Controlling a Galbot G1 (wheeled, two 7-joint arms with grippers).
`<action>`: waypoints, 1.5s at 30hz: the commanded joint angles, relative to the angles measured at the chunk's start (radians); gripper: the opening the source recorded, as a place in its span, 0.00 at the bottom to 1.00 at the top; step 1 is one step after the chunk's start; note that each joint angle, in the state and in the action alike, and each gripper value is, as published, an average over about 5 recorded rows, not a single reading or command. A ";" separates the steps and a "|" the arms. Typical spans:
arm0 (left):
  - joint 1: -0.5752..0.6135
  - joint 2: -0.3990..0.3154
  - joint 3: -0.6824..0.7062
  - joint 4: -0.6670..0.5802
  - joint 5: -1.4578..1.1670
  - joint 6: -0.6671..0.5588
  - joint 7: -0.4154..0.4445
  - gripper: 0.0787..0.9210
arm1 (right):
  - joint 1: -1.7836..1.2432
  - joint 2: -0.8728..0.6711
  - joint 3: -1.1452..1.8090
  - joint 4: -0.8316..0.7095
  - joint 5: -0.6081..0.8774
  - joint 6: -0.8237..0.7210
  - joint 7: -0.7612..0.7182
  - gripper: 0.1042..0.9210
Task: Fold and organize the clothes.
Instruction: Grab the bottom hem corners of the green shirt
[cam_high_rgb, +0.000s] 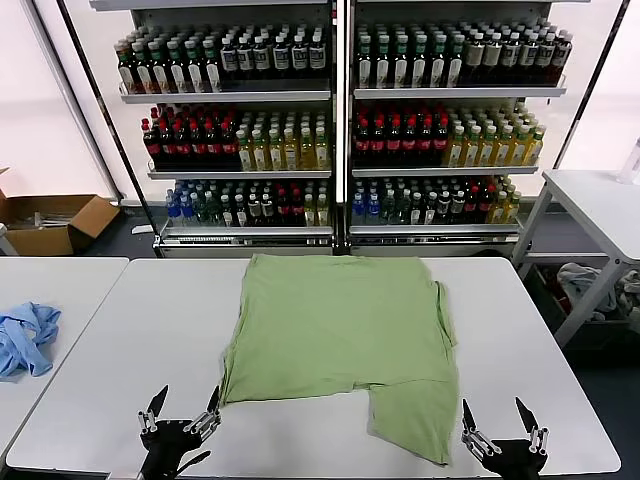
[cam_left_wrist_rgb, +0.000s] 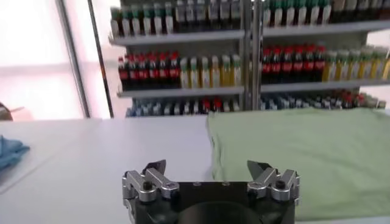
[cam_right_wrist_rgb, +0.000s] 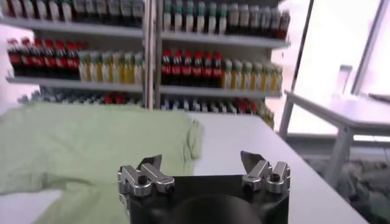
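Observation:
The light green shirt (cam_high_rgb: 340, 335) lies partly folded on the white table (cam_high_rgb: 130, 340), plain side up, collar, buttons and graphic hidden. One part hangs toward the front edge at the right (cam_high_rgb: 415, 415). It also shows in the left wrist view (cam_left_wrist_rgb: 304, 158) and the right wrist view (cam_right_wrist_rgb: 85, 146). My left gripper (cam_high_rgb: 185, 405) is open and empty at the front edge, just left of the shirt's near left corner. My right gripper (cam_high_rgb: 497, 425) is open and empty at the front edge, just right of the hanging part.
A light blue garment (cam_high_rgb: 25, 338) lies on the neighbouring table at the left. Shelves of bottles (cam_high_rgb: 340, 120) stand behind the table. Another white table (cam_high_rgb: 600, 200) stands at the right, with a cardboard box (cam_high_rgb: 50, 220) on the floor at the far left.

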 joint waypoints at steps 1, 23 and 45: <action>-0.152 -0.005 -0.038 0.032 -0.181 0.221 0.060 0.88 | 0.055 0.003 -0.021 0.017 0.114 -0.194 -0.001 0.88; -0.186 -0.083 0.004 0.142 -0.184 0.178 0.119 0.88 | 0.110 0.039 -0.128 -0.007 0.093 -0.228 -0.061 0.88; -0.191 -0.091 0.041 0.196 -0.156 0.146 0.134 0.81 | 0.130 0.042 -0.152 -0.035 0.091 -0.208 -0.060 0.83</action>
